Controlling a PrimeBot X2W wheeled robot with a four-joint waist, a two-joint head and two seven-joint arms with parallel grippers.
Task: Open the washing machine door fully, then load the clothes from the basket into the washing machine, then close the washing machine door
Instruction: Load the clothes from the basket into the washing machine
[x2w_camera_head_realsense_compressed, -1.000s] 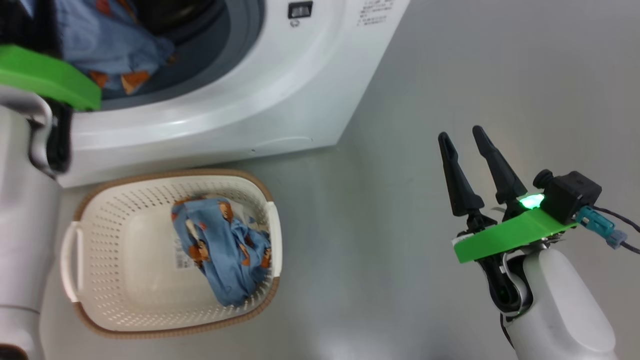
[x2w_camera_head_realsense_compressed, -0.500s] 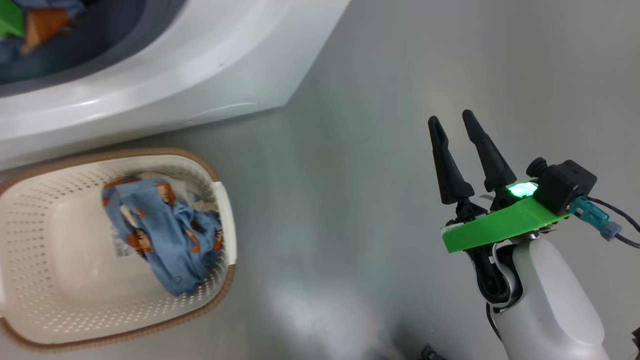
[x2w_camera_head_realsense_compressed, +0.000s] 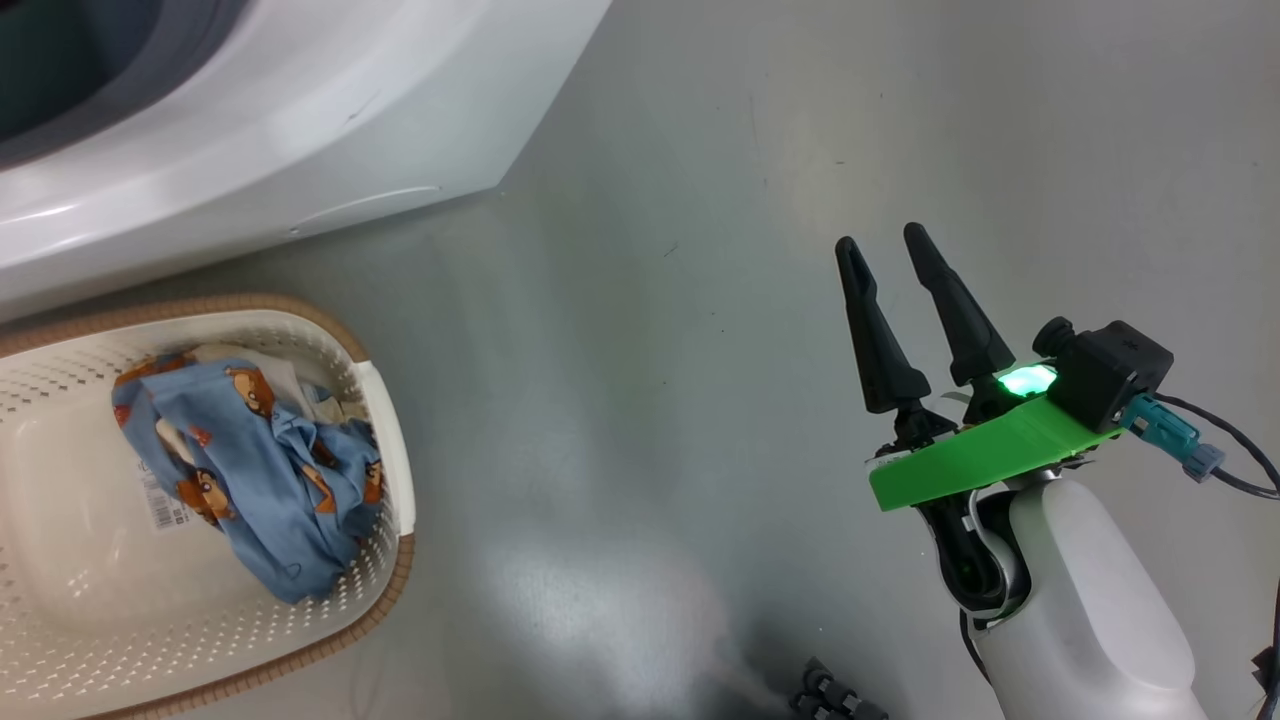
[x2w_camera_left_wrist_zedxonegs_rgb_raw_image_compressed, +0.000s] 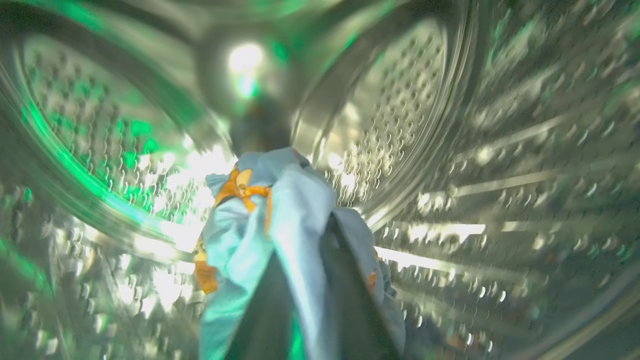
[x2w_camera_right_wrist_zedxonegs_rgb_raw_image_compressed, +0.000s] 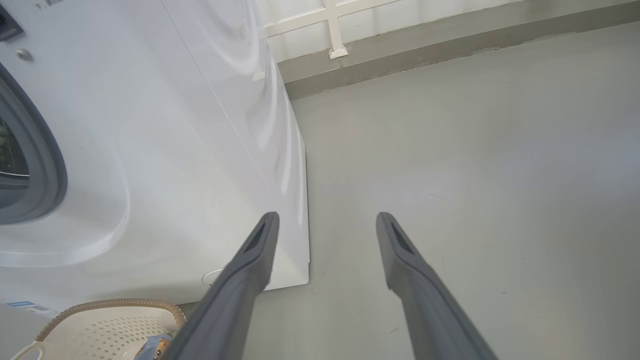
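Deep inside the perforated steel drum (x2w_camera_left_wrist_zedxonegs_rgb_raw_image_compressed: 410, 115) of the washing machine (x2w_camera_head_realsense_compressed: 300, 130), the left gripper (x2w_camera_left_wrist_zedxonegs_rgb_raw_image_compressed: 305, 250) is opening its two dark fingers to let go of a light blue garment (x2w_camera_left_wrist_zedxonegs_rgb_raw_image_compressed: 240, 235) printed with orange figures, the fabric bunched over and between them. Out over the grey floor (x2w_camera_head_realsense_compressed: 700, 200), well to the right of the machine, the right gripper (x2w_camera_head_realsense_compressed: 882, 240) hovers with fingers apart and nothing between them. A second blue garment (x2w_camera_head_realsense_compressed: 250, 460) lies crumpled against the right end of the cream basket (x2w_camera_head_realsense_compressed: 385, 430), which sits on the floor just in front of the washing machine.
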